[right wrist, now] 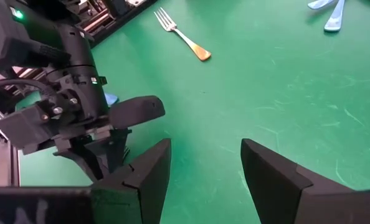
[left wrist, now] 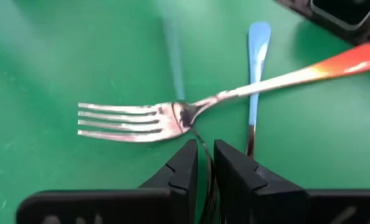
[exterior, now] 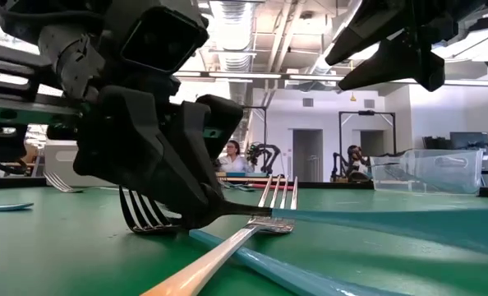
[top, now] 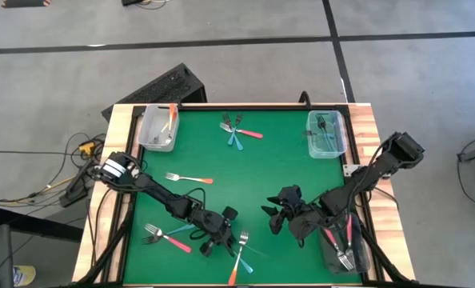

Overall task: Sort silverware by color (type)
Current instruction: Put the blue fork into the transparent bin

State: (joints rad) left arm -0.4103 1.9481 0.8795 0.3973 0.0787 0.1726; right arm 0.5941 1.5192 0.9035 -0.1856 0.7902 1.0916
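Left gripper (left wrist: 202, 163) nearly pressed together, seemingly pinching a fork (left wrist: 203, 177); right gripper (right wrist: 203, 168) spread above green mat (right wrist: 284, 93).

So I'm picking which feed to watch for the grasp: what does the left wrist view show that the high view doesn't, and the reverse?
Only the left wrist view: the left hand nearly closed over a fork's neck, an orange fork crossing a blue one.
Only the high view: three bins, the other forks, the right hand open over the mat.
Both: the green mat, those crossed forks.
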